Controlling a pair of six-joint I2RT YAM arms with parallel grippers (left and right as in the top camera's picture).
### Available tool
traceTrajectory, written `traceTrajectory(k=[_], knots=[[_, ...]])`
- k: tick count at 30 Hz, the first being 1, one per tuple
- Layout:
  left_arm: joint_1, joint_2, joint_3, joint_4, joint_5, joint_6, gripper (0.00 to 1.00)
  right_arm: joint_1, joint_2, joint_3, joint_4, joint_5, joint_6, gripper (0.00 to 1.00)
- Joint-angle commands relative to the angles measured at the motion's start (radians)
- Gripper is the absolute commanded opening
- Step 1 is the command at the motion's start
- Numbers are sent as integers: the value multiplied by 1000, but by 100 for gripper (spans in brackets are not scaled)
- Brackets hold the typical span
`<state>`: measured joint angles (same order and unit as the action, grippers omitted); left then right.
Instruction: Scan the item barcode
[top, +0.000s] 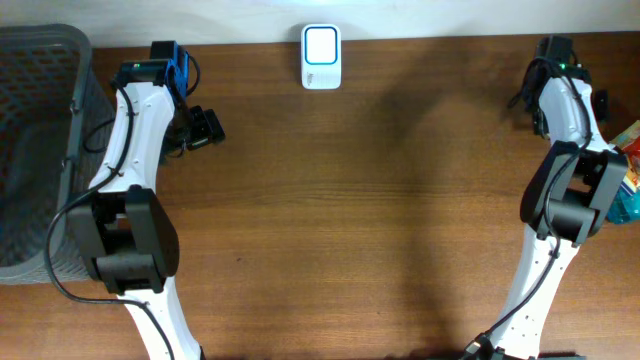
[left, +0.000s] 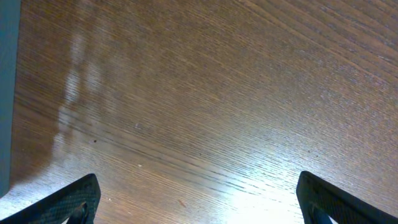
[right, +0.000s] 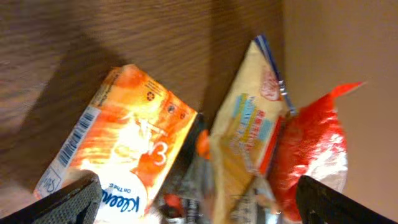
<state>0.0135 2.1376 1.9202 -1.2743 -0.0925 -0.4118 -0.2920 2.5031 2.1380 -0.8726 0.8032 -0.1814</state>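
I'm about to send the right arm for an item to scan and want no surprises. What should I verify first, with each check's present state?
1. Right gripper open, holding nothing: ok.
2. Kleenex pack in front of it, barcode showing: ok.
3. Kleenex pack clear of the yellow packet: cannot tell; they lie close.
4. Scanner unobstructed on the table: ok.
5. Left gripper open over bare wood, away from the items: ok.
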Motion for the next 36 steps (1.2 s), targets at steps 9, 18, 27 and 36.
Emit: traceTrajectory(k=[9,18,27,36], knots=[[1,-6,-5,-1,7,0,99,-9,-264,8,-87,-143,254,98],[1,-6,-5,-1,7,1,99,-28,-571,8,-351,-375,457,99],[1,-6,-5,-1,7,0,99,-28,-671,1,-655,-479,480,99],[1,-6,-5,-1,7,0,99,-28,-901,-292,-577,-489,479,99]])
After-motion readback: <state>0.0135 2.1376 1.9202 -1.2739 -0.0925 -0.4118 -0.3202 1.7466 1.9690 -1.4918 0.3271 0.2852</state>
